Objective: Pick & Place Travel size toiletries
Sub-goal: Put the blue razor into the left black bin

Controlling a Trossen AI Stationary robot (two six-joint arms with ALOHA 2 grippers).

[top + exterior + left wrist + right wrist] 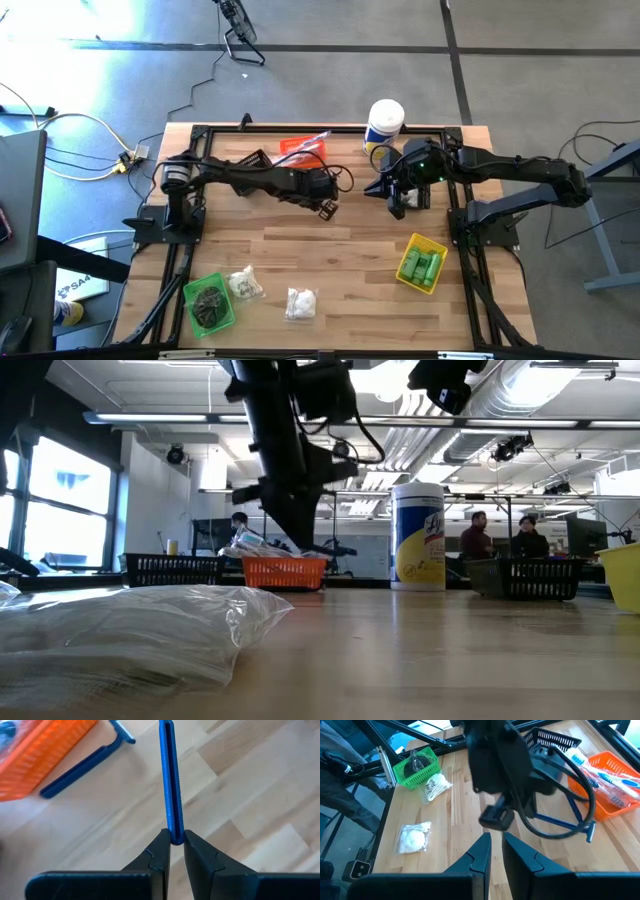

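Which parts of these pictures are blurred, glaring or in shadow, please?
Low view: the clear bag up close is out of focus, and the arm is a dark silhouette against bright ceiling lights. High view: sun glare on the floor at upper left. Left wrist view: the orange bin is blurred. Right wrist view: the left arm is smeared.

A robotics lab in an open industrial hall: exposed ceiling ducts (560,385), a framed wooden test table (330,250), people (480,535) working behind.

The white canister (419,536) with its yellow label shows script lettering, too blurred to read.
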